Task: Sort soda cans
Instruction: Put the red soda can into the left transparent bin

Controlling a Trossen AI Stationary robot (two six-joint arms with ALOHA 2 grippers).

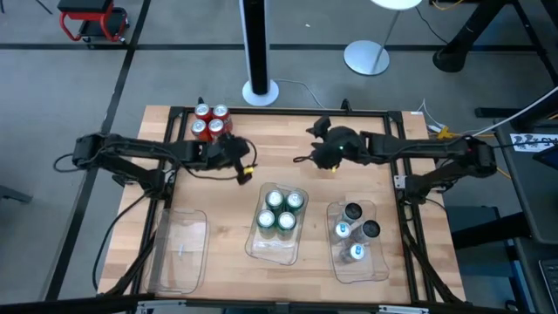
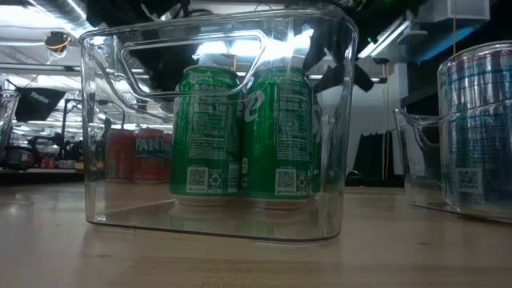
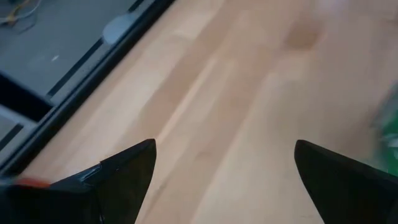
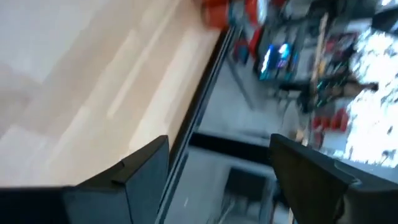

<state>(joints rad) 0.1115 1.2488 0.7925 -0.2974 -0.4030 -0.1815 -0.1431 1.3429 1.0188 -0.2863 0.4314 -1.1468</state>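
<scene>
Four red soda cans (image 1: 210,121) stand at the tabletop's (image 1: 279,166) far left. Four green soda cans (image 1: 282,210) fill the middle clear tray (image 1: 277,246), four silver-grey soda cans (image 1: 356,230) the right tray (image 1: 357,269). The left gripper (image 1: 245,167) hovers just right of the red cans, jaws open and empty; the right gripper (image 1: 316,146), also open, hovers far centre.

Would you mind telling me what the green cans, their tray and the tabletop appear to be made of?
Green cans: likely thin metal, glossy printed sides, silvery tops.
Tray: clear hard plastic, see-through with bright glints.
Tabletop: pale wood strips, matte with visible grain.
</scene>
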